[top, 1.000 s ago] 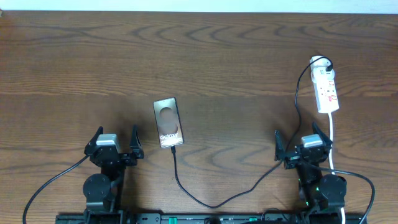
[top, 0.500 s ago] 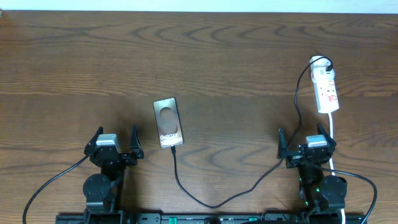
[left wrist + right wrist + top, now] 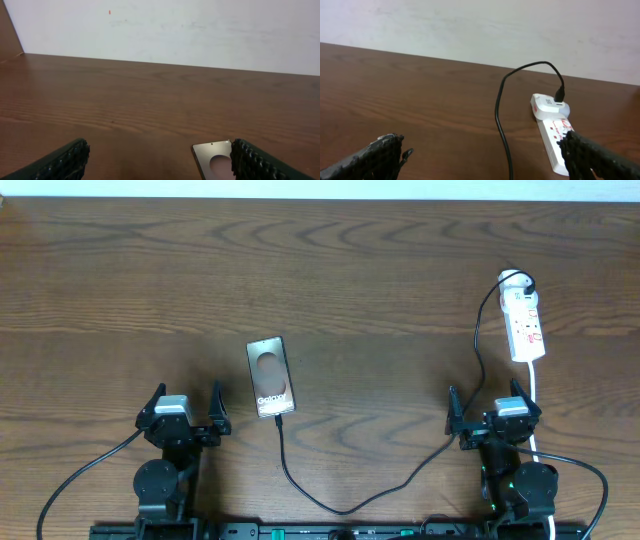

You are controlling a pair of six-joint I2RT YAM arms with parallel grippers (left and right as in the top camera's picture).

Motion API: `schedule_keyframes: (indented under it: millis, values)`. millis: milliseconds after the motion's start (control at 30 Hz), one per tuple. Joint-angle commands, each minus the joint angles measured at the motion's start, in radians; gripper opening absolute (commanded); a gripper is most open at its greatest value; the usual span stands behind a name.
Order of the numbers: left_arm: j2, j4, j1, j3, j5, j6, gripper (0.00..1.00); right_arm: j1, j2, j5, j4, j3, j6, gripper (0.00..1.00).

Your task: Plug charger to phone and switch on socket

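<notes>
The phone (image 3: 269,377) lies face up at the table's middle, with its pale oval and white lettering showing; its top corner shows in the left wrist view (image 3: 212,159). The black charger cable (image 3: 345,505) runs from the phone's near end, loops along the front and rises to the white socket strip (image 3: 524,326) at the far right; its tip sits at the phone's bottom edge. In the right wrist view the cable (image 3: 501,125) leads to the socket (image 3: 552,131). My left gripper (image 3: 185,413) is open and empty, left of the phone. My right gripper (image 3: 491,412) is open and empty, below the socket.
A thick white cord (image 3: 534,405) runs from the socket down past my right gripper. A pale wall (image 3: 165,30) stands behind the table's far edge.
My right gripper has barely moved. The left arm, phone and cable have not moved.
</notes>
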Motion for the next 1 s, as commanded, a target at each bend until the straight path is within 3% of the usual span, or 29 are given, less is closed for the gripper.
schedule_keyframes:
  millis: [0,333,633,967]
  values:
    - [-0.006,-0.036,-0.004,-0.017,-0.002,-0.005,0.91,0.002,-0.009,0.024,-0.008,-0.001,0.016,0.99]
    - [-0.006,-0.036,-0.004,-0.017,-0.002,-0.005,0.91,0.002,-0.009,0.089,-0.003,-0.001,0.032,0.99]
    - [-0.006,-0.036,-0.004,-0.017,-0.002,-0.005,0.91,0.001,-0.009,0.214,0.010,-0.001,0.154,0.99]
    - [-0.006,-0.035,-0.004,-0.017,-0.002,-0.005,0.91,0.001,-0.009,0.174,0.010,-0.001,0.153,0.99]
